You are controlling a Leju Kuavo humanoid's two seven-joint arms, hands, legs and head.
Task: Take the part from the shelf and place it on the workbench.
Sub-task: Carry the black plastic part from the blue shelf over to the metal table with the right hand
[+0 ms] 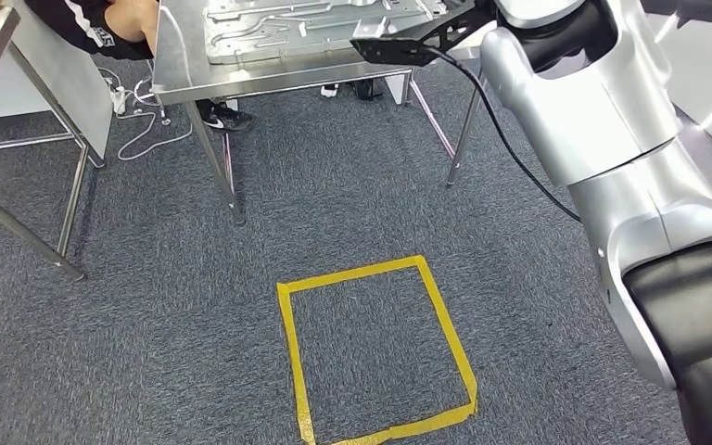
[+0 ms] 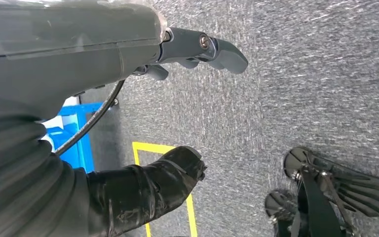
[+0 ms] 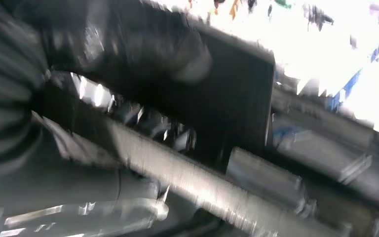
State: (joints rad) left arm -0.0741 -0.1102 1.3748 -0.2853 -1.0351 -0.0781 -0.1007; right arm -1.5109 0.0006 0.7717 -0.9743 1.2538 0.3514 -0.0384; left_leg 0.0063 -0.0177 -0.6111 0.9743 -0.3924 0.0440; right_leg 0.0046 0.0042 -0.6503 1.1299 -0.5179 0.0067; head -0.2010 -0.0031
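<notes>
A silver stamped metal part [image 1: 315, 23] lies flat on the steel workbench [image 1: 181, 74] at the top of the head view. My right arm [image 1: 575, 102] reaches up over the bench's near right corner, with a black bracket and cable [image 1: 399, 46] at its wrist. In the blurred right wrist view my right hand [image 3: 143, 54] lies against a dark flat plate [image 3: 237, 94] beside silver metal ridges [image 3: 197, 182]; whether it grips anything is unclear. My left hand [image 2: 187, 98] hangs over the carpet, its fingers [image 2: 212, 47] apart and holding nothing.
A person in black shorts [image 1: 93, 23] sits behind the bench at the top left. A second steel frame [image 1: 19, 139] stands left, with white cables [image 1: 144, 116] on the floor. A yellow tape square [image 1: 375, 348] marks the grey carpet. Something blue [image 2: 74, 133] stands beside my left hand.
</notes>
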